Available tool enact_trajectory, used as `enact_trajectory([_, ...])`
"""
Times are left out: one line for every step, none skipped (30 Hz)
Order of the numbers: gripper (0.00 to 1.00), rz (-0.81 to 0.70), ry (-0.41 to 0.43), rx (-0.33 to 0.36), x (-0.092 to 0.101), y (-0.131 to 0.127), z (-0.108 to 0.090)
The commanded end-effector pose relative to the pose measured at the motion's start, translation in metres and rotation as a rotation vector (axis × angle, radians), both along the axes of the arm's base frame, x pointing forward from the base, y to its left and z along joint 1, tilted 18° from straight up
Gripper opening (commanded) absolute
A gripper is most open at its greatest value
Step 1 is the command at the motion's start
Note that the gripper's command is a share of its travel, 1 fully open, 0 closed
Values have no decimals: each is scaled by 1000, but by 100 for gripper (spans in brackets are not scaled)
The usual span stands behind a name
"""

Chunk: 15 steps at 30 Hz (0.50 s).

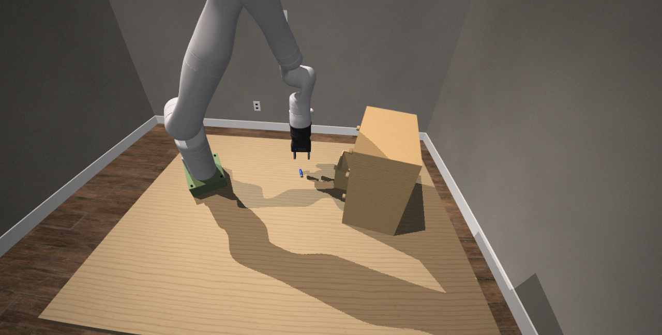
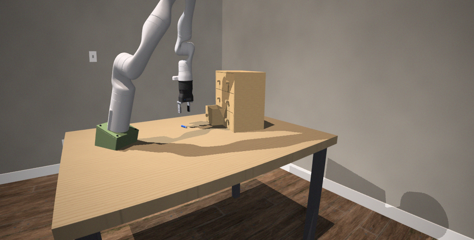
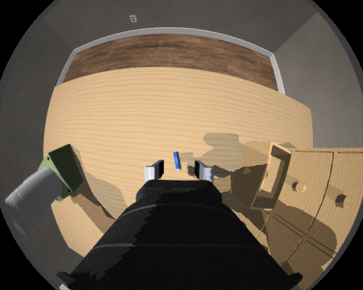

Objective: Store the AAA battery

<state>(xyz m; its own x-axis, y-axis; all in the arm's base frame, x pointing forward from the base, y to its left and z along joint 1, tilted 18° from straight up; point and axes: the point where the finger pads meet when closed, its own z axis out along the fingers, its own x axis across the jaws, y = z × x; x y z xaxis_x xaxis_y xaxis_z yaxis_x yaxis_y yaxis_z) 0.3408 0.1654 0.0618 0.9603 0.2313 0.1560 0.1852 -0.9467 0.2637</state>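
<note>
A blue AAA battery [image 1: 300, 172] [image 2: 183, 126] [image 3: 177, 160] lies on the table [image 1: 162, 259] [image 2: 149, 179] [image 3: 149, 105], in front of the chest. My gripper [image 1: 301, 155] [image 2: 183, 108] [image 3: 179, 166] is open and empty. It points down, above the battery; in the wrist view the battery shows between the fingers, lengthwise along them. The small chest [image 1: 384, 194] [image 2: 250, 102] [image 3: 319, 161] stands upright. Its bottom left drawer [image 1: 341, 176] [image 2: 212, 115] [image 3: 264, 201] is pulled out part way. I cannot make out a battery inside it. The other drawers look pushed in.
The drawer fronts carry small knobs that stick out towards the gripper side. The arm's green base [image 1: 207, 188] [image 2: 114, 140] [image 3: 66, 169] is at the other side of the battery from the chest. Shadows of the arm and gripper fall across the table and chest front.
</note>
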Motion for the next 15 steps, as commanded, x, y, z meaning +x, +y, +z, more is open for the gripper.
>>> enact_trajectory([100, 23, 11, -8, -1, -3, -4])
enact_trajectory([100, 38, 14, -11, -1, -3, -6])
enact_trajectory([100, 51, 17, -14, -1, -3, -7])
enact_trajectory([100, 64, 20, -17, -1, -4, -8])
enact_trajectory([100, 76, 23, -20, -1, -4, -9])
enact_trajectory([100, 87, 26, -22, -1, -4, -10])
enact_trajectory([100, 97, 28, -24, -1, -5, -11])
enact_trajectory([100, 107, 30, -26, -1, -5, -12])
enact_trajectory([100, 115, 33, -28, -1, -5, -13])
enact_trajectory([100, 123, 34, -30, -1, -6, -14])
enact_trajectory([100, 130, 36, -32, -1, -6, -14])
enact_trajectory([100, 137, 38, -33, -1, -6, -15])
enact_trajectory([100, 142, 39, -34, -1, -6, -15])
enact_trajectory([100, 147, 40, -35, -1, -6, -16])
enact_trajectory([100, 147, 40, -35, -1, -6, -16])
